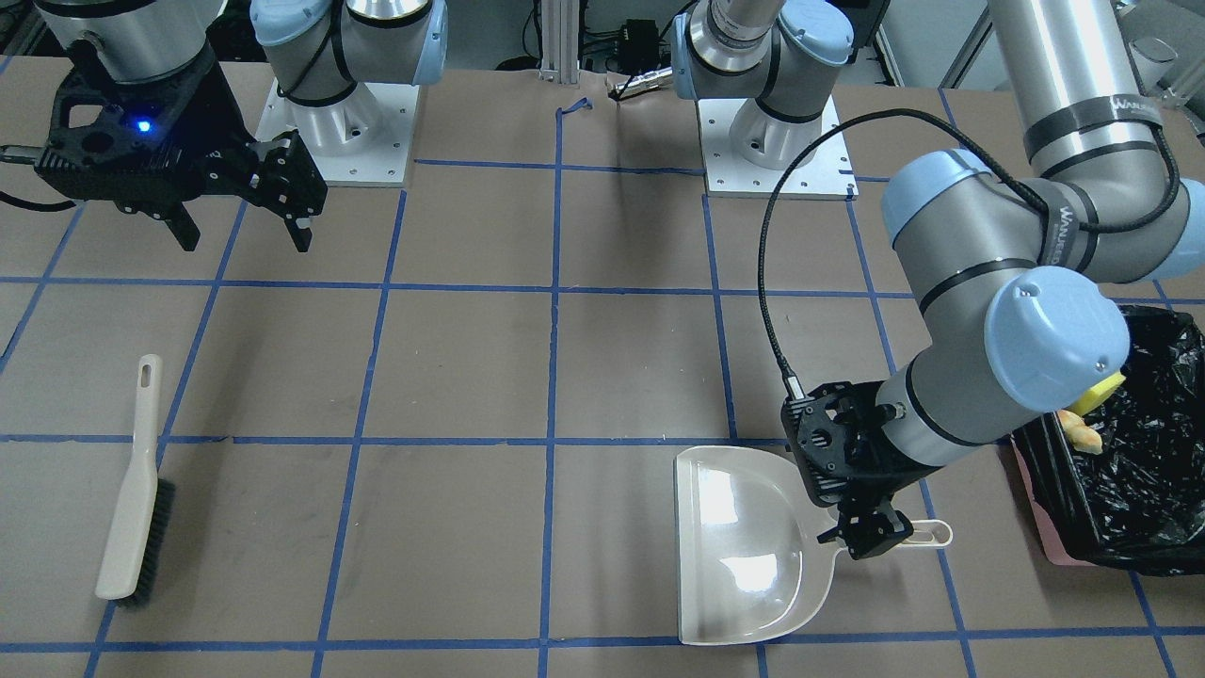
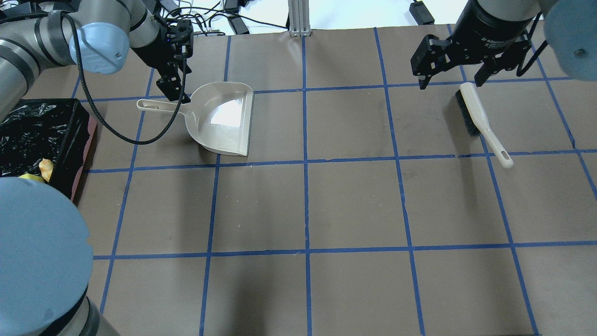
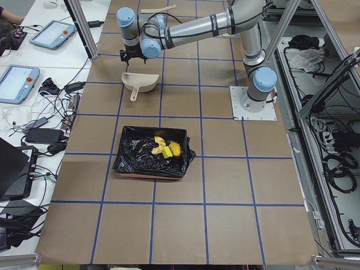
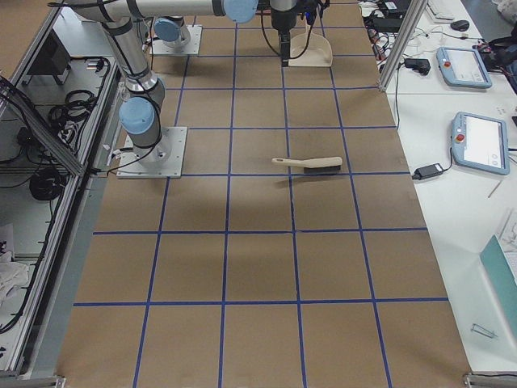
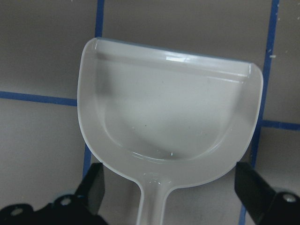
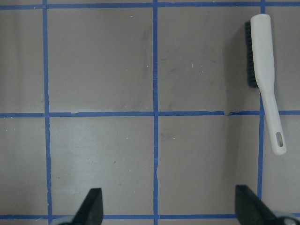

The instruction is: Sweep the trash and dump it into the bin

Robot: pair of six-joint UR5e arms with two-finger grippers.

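Fingers (image 5: 93,188) of the left gripper (image 1: 874,544) stand spread wide on either side of the handle (image 1: 927,535) of a beige dustpan (image 1: 744,546), with a clear gap to the handle on both sides and nothing in their hold. The pan lies flat on the brown table (image 1: 612,377), which is gridded with blue tape. The right gripper (image 1: 245,240) hangs above the table with its jaws far apart and holds nothing. A beige brush (image 1: 132,499) with dark bristles lies well apart from it in the front-facing view. The trash (image 3: 163,149) sits inside the bin (image 1: 1045,527), pink and lined with a black bag, on the table near the left arm. Black straps on that arm carry white lettering that begins "WAN"; the rest is unclear.
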